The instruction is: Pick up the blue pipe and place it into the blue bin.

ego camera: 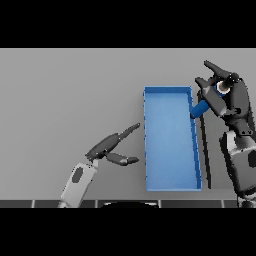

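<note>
Our right robot hand (227, 97) grips the blue pipe (202, 106), tilted, its lower end at the blue bin (171, 141) wall just left of the hand. Released here, we judge it could catch the rim and tip outside. Left robot hand (112, 147) rests open.

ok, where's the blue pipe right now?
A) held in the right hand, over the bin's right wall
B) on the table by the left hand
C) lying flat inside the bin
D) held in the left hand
A: the right hand is curled round the blue pipe, which slants down to the right wall of the blue bin; the left hand holds nothing.
</note>
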Robot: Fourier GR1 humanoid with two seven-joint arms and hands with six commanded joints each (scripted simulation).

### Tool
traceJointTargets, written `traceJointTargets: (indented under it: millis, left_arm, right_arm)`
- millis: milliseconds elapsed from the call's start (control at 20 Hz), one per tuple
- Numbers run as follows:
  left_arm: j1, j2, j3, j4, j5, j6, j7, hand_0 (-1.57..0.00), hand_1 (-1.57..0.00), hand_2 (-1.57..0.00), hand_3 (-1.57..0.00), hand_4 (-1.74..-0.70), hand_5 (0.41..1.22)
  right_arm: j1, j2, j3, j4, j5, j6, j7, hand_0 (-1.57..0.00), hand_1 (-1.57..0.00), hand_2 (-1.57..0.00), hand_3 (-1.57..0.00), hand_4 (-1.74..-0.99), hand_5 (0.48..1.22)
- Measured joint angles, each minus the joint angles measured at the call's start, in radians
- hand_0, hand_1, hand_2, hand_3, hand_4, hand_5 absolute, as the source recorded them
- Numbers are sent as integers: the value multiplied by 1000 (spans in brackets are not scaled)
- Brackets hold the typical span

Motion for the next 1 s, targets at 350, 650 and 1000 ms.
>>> traceJointTargets:
  millis: [350, 650, 1000]
  left_arm:
    - [17, -8, -4, -16, 18, -3, 23, 1, 1, 1, 1, -878, 423]
    - [25, -12, -17, -26, 13, 2, 40, 1, 1, 1, 1, -887, 423]
    - [32, -1, -19, -31, 10, -1, 20, 1, 1, 1, 1, -882, 421]
  right_arm:
    - [370, 17, 51, -123, 10, -96, 0, -1571, -1571, -1571, -1571, -1741, 1221]
    - [573, -65, 201, -140, -10, -333, -1, -1571, -1571, -1571, -1508, -1741, 1221]
    - [569, -250, 464, -57, -115, -626, -9, -1465, -1336, -1339, -788, -1678, 1221]
